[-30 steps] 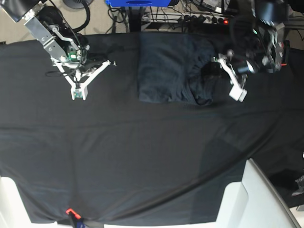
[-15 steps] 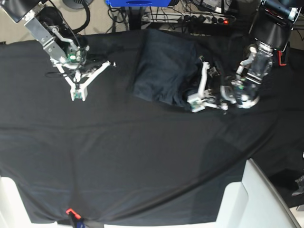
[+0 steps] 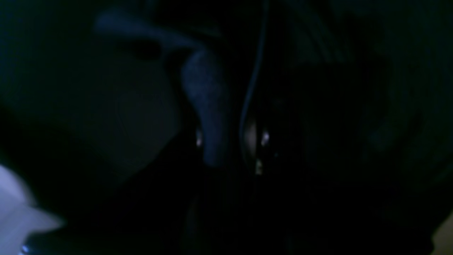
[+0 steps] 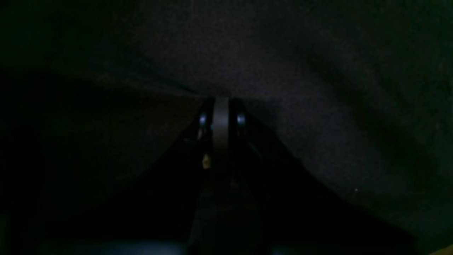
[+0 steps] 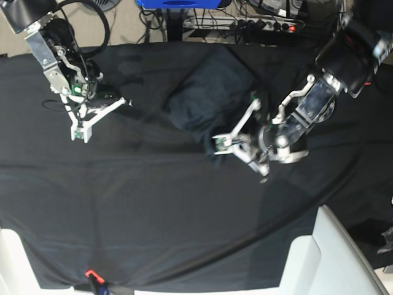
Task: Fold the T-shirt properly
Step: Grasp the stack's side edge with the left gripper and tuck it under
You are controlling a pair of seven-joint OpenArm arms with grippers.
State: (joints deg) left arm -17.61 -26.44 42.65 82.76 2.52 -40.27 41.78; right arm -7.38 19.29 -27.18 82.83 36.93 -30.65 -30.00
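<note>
The T-shirt (image 5: 209, 92) lies as a folded, tilted dark bundle on the black tablecloth (image 5: 153, 203), right of centre at the back. My left gripper (image 5: 221, 145) sits low at the bundle's near corner, shut on a fold of it. The left wrist view shows that heathered fold of the T-shirt (image 3: 208, 113) pinched in the left gripper (image 3: 230, 140). My right gripper (image 5: 80, 131) hovers at the far left, well apart from the shirt. In the right wrist view the right gripper (image 4: 220, 118) is shut on nothing, above bare cloth.
A power strip and cables (image 5: 270, 24) run behind the table's back edge, beside a blue object (image 5: 178, 3). A white block (image 5: 331, 258) stands at the front right corner. A small orange clip (image 5: 91, 273) sits on the front edge.
My left arm has swung leftward and toward the front, dragging the shirt with it, and the bundle has turned to a diagonal. My right arm has shifted slightly left.
</note>
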